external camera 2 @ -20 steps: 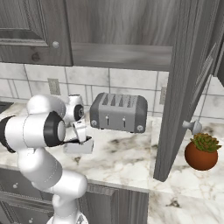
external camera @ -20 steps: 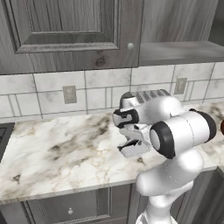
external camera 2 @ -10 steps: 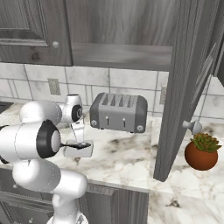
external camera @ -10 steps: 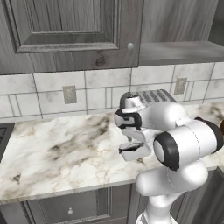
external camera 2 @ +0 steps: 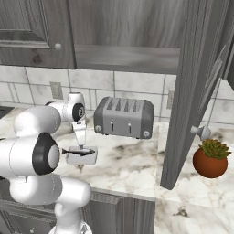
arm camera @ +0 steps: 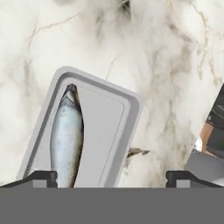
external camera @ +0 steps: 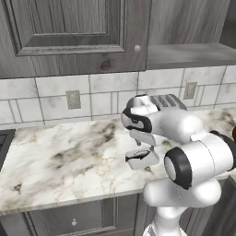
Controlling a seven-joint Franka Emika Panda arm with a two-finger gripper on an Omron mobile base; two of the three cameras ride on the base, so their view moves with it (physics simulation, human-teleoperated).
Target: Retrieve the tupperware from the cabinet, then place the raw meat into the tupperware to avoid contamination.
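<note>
Tupperware [arm camera: 94,131] is a small shallow pale grey-white rectangular box with rounded corners and a raised rim, sitting flat on the marble surface [external camera: 60,161] in front of the toaster [external camera 2: 124,117], toward the surface's front edge. Raw meat [arm camera: 66,138] is a slender silvery-grey fish with a darker back, lying lengthwise inside the tupperware against one long wall, tail end near a short wall; in the right base view it reads as a thin dark sliver [external camera 2: 77,151] across the top of the box [external camera 2: 81,156]. Gripper [arm camera: 111,177] hangs just above the tupperware, pointing down; fingers [arm camera: 41,177] spread wide, one tip over the fish side of the box, the other [arm camera: 181,177] out over bare marble beyond the box rim, nothing pinched between them, no contact visible. Cabinet [external camera: 69,34] hangs on the wall above and behind the toaster; one door [external camera 2: 192,91] stands swung open right of the toaster, with a potted succulent [external camera 2: 210,157] beside that door.
</note>
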